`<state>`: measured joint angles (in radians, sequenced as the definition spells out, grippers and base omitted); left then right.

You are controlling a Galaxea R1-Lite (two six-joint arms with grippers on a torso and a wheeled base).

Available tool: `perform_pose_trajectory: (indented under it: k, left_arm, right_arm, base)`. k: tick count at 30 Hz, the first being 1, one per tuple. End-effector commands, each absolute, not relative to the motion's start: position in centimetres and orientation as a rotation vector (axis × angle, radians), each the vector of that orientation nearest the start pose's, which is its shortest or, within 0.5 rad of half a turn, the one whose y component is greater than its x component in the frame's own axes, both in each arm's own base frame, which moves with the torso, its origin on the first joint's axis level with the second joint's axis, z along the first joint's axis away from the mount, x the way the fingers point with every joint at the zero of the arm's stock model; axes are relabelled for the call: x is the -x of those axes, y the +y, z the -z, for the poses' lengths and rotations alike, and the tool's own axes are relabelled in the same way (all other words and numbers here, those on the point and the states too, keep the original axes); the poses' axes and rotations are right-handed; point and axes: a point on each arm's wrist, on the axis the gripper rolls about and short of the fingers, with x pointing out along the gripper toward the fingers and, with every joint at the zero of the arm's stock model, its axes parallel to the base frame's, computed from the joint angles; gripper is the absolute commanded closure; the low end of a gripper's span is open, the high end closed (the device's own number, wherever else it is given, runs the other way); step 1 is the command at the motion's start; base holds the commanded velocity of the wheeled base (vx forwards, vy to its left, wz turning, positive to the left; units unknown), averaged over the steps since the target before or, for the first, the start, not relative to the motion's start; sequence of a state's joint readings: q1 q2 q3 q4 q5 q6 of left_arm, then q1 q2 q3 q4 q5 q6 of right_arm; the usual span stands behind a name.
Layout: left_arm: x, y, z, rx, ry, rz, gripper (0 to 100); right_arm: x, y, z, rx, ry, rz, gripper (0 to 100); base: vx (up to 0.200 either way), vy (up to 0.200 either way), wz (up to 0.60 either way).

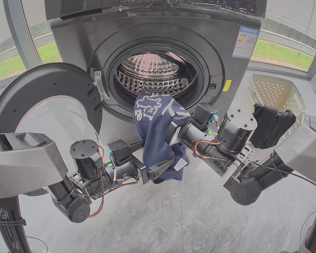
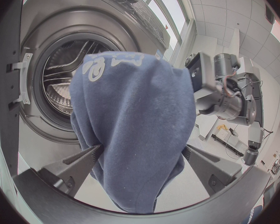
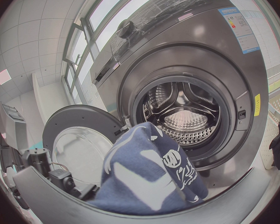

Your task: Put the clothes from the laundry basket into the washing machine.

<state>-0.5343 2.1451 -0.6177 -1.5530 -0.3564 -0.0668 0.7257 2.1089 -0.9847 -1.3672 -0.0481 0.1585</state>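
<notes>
Grey floor [image 1: 186, 211] before the washer [image 1: 77, 43]; the shirt [image 1: 152, 137] drapes over the right gripper [image 1: 173, 129] at the drum [image 1: 154, 74] mouth, its jaws closed on the cloth; left gripper [image 1: 157, 159] jaws are spread around the hem; better to push the cloth deep past the rim.

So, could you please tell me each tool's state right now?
Left tool: open, with the navy sweatshirt hanging through it.
Right tool: with the sweatshirt draped over it; closed on the cloth.
</notes>
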Motion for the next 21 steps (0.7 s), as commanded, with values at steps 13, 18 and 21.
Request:
perform_pose_trajectory:
  k: [13, 18, 21]
  left_arm:
    - [-33.1, -20.4, -5.6, 0.083, -0.008, 0.840, 0]
    - [-34.4, -20.9, -5.2, 0.088, -0.030, 0.800, 0]
    - [-34.6, -21.0, -5.4, 0.099, -0.043, 0.785, 0]
  right_arm:
    - [-28.7, 27.4, -15.7, -0.256, -0.167, -0.728, 100]
    - [-28.3, 27.7, -15.5, -0.263, -0.157, -0.730, 100]
    - [-28.3, 27.8, -15.3, -0.272, -0.150, -0.715, 100]
  base:
    - [0.000, 0.000, 0.00]
    - [0.000, 0.000, 0.00]
    - [0.000, 0.000, 0.00]
